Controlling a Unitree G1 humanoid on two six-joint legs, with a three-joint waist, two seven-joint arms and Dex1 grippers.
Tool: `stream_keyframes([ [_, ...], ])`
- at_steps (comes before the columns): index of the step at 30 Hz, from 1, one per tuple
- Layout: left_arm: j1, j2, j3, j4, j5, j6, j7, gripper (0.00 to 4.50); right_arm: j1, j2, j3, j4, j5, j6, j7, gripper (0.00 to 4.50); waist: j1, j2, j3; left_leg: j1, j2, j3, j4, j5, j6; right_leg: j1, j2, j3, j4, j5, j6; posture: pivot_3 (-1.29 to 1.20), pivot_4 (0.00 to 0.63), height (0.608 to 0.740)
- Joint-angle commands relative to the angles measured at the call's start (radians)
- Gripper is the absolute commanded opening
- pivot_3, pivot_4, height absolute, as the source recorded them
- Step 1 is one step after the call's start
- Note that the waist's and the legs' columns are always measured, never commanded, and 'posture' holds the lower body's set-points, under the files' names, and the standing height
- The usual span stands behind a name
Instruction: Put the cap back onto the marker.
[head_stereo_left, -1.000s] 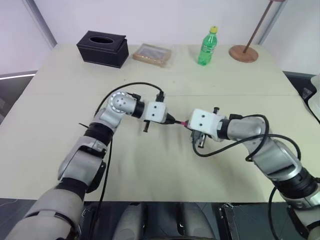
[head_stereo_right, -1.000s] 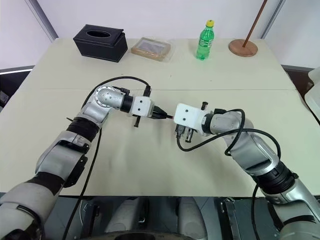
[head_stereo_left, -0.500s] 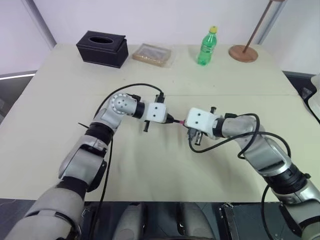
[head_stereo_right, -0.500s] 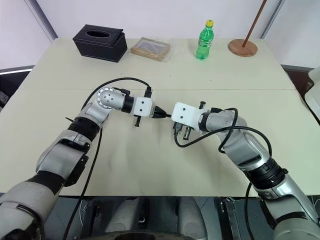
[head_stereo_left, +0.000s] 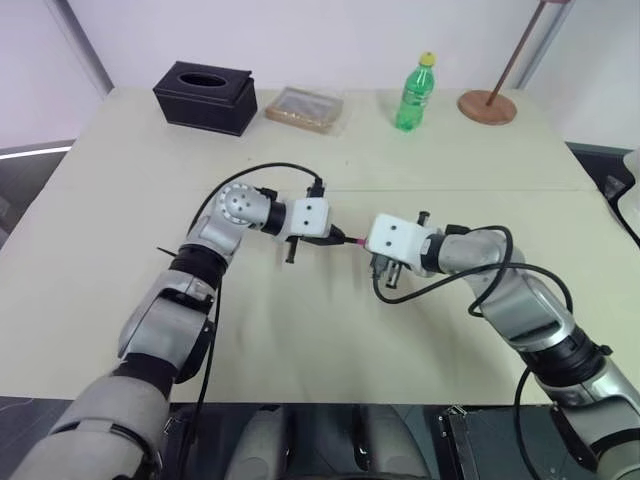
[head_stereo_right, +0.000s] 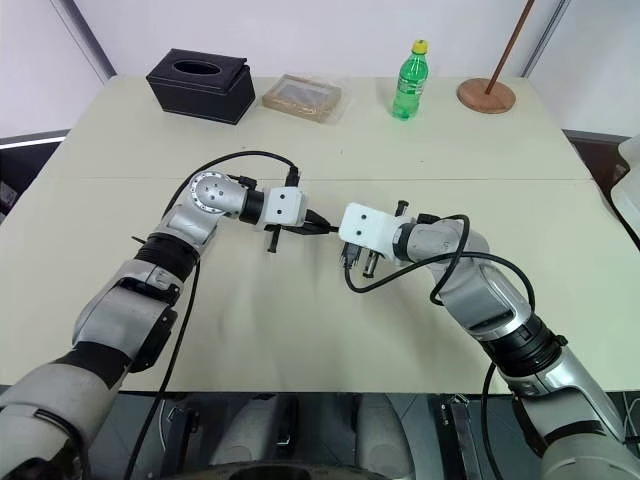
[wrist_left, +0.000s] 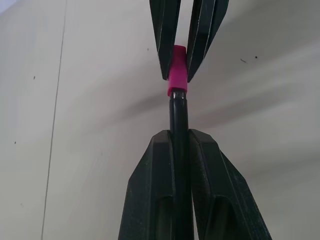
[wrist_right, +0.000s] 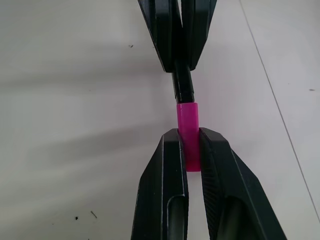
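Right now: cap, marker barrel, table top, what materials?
Cap: likely plastic, smooth bright pink, slightly translucent look. Marker barrel: probably glossy black plastic, a highlight runs along it. Table: matte beige, laminate or painted board, faint specks and a seam; cannot tell which.

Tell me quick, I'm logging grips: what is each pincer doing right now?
Left pincer: shut on the marker.
Right pincer: shut on the cap, which meets the marker's end.
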Motion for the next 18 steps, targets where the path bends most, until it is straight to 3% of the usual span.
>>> stream_keyframes([
  [1, -0.043, -0.017, -0.022, -0.030, 0.007, -0.060, 0.002, 0.00, -0.024, -0.006, -0.007, -0.025, -0.026, -0.018, -0.003, 0.05, 0.000, 0.000, 0.000, 0.000, 0.000, 0.000, 0.000, 0.000, 0.000, 0.000, 0.000, 0.000, 0.000, 0.000, 0.000, 0.00, 0.150, 0.740],
  [18, -0.052, -0.006, -0.052, 0.016, 0.075, -0.146, 0.105, 0.00, -0.029, 0.019, -0.038, -0.049, 0.007, 0.061, 0.041, 0.05, 0.000, 0.000, 0.000, 0.000, 0.000, 0.000, 0.000, 0.000, 0.000, 0.000, 0.000, 0.000, 0.000, 0.000, 0.000, 0.00, 0.150, 0.740],
])
